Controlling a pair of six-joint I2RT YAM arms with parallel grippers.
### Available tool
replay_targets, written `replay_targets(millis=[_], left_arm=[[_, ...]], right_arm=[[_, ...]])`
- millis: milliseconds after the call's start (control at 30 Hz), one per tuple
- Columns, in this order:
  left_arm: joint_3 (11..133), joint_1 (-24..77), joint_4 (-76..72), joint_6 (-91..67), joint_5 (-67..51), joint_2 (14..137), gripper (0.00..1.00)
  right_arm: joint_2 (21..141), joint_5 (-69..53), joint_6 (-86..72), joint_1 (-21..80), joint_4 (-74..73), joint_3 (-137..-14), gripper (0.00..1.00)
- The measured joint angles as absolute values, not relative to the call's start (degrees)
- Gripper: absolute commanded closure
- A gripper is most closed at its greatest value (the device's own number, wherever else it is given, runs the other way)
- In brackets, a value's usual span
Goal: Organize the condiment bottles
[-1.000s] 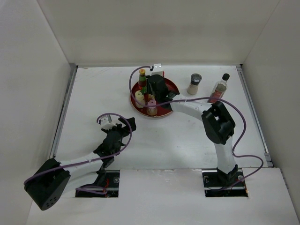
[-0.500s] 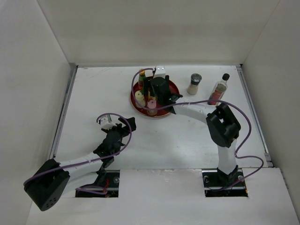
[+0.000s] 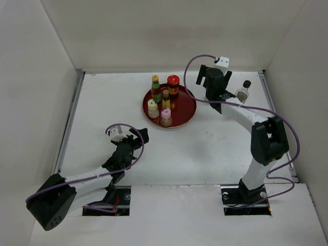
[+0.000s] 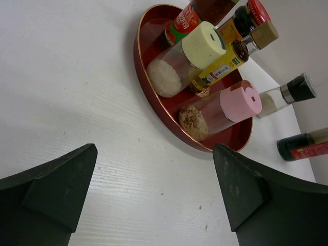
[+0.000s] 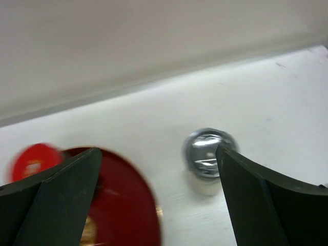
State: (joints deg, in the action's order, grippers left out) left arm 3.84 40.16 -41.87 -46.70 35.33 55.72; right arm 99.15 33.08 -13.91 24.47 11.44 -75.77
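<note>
Round red plate [image 3: 185,107] is in the upper middle of the top view. On it, all upright, you have:
- green-red banded bottle [image 3: 155,86] at the back left
- red-lidded dark jar [image 3: 173,84] at the back right
- amber bottle [image 3: 165,98] in the middle
- cream-capped bottle [image 3: 152,107] on the left side
- pink-capped bottle [image 3: 166,117] at the near rim

In the left wrist view these five are close together in the upper part of the frame.

Two others are off the plate, on the white table [image 3: 102,102] to the right of it. The grey-lidded shaker [image 5: 207,154] is nearer to the plate and the tall clear black-capped bottle [image 3: 242,92] is further right.

Your right gripper [image 5: 159,154] hangs in the upper right of the top view, btw. the plate and the tall bottle, and it hides the shaker there. Its wrist view is blurred. The fingers are apart, and the shaker lid shows between them, close to the finger on the right of the frame. Contact I cannot tell.

Your left gripper [image 4: 154,154] is in the lower left of the top view, well apart from the plate. Its fingers are spread wide w/ only bare table btw. them
</note>
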Motion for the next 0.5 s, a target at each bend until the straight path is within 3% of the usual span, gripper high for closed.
replay_targets(millis=[500], left_arm=[[3.84, 40.32, -42.06, -46.68, 35.33, 57.25, 0.00]], right_arm=[[111.00, 33.06, -13.89, 17.52, 3.64, -79.15, 0.00]])
